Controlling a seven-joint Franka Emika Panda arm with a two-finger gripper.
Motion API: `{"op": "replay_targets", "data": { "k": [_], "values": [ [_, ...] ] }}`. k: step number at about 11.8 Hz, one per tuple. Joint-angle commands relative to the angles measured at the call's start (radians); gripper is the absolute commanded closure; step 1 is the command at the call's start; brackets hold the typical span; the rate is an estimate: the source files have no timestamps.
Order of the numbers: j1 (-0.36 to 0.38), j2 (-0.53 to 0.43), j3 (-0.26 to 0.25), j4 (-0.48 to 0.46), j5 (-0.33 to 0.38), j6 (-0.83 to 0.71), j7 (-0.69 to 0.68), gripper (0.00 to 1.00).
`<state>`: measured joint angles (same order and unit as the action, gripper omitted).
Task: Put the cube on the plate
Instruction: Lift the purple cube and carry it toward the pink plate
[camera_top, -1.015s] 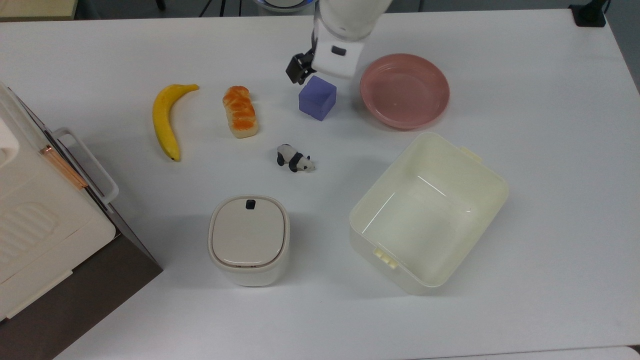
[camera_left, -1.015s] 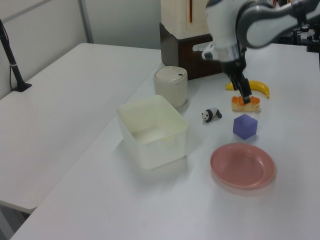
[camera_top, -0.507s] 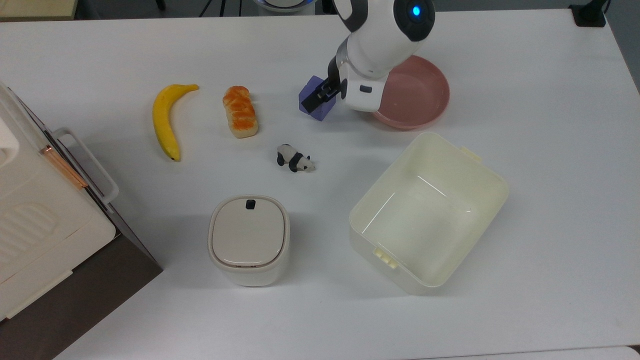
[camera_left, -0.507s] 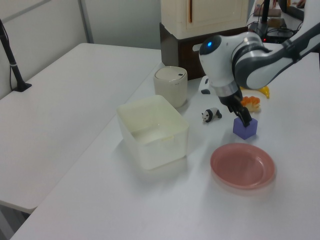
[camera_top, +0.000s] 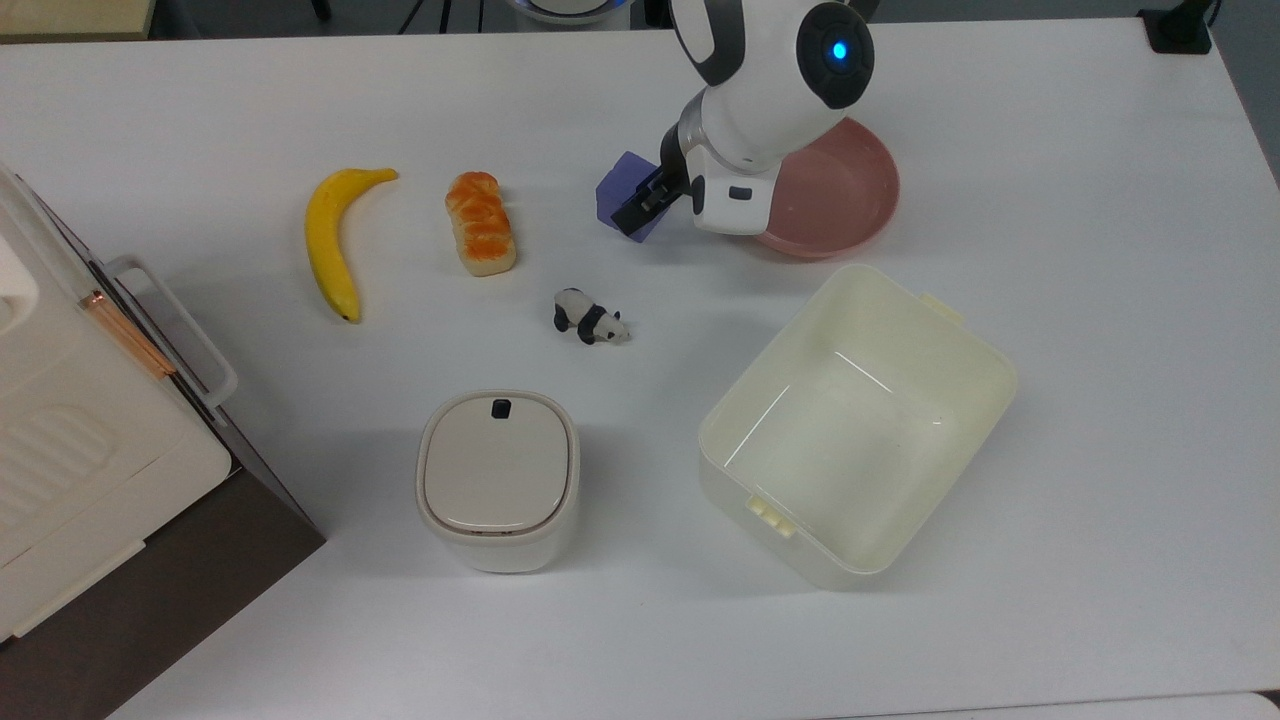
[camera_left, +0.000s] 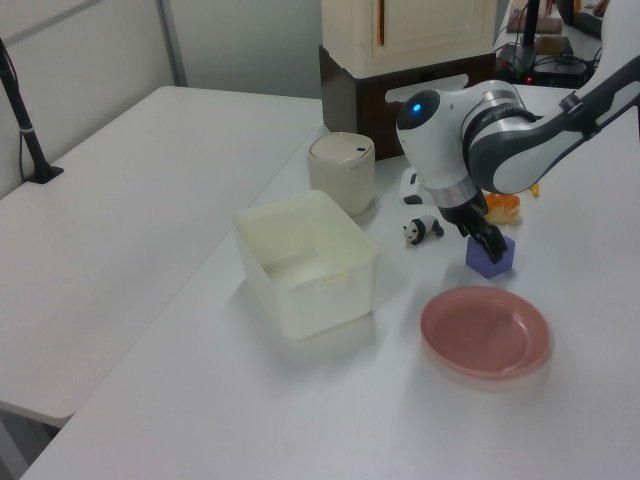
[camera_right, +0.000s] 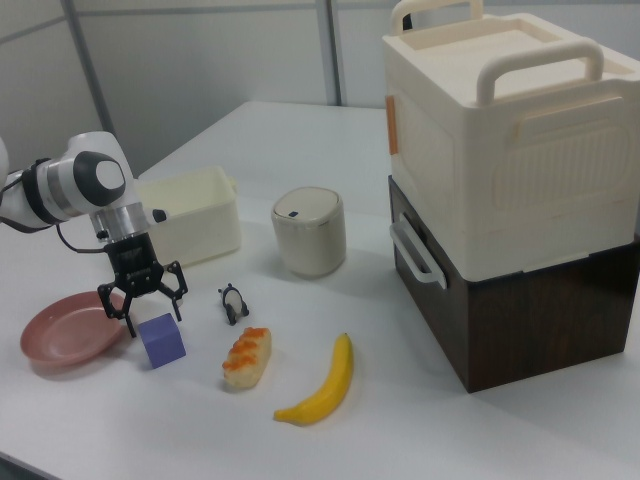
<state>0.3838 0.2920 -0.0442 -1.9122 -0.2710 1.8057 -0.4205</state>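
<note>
The end effector (camera_right: 141, 297) hangs directly over the cube (camera_right: 161, 340), its two fingers spread wide and straddling the block's top, holding nothing. The cube sits on the white counter (camera_top: 1050, 400), just beside the pink plate (camera_top: 850, 190) and between it and the bread roll (camera_top: 481, 222) in the top view.

The step in hand looks like the descent to grasp. To do it well, the fingers should come down on two opposite flat faces rather than across corners (the block sits turned at an angle in the top view), low enough to pinch below its upper edge, then close squarely. After that, a clear lift is needed before moving sideways, so the cube passes over the plate's raised rim instead of nudging it.
</note>
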Motion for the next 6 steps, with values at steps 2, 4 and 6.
{"op": "replay_targets", "data": {
  "k": [2, 4, 6],
  "values": [
    [0.006, -0.02, 0.012, -0.033, -0.016, -0.029, -0.021, 0.46],
    [0.004, -0.059, 0.013, -0.022, -0.005, -0.081, -0.021, 0.48],
    [0.007, -0.1, 0.021, 0.002, 0.003, -0.123, -0.018, 0.48]
  ]
}}
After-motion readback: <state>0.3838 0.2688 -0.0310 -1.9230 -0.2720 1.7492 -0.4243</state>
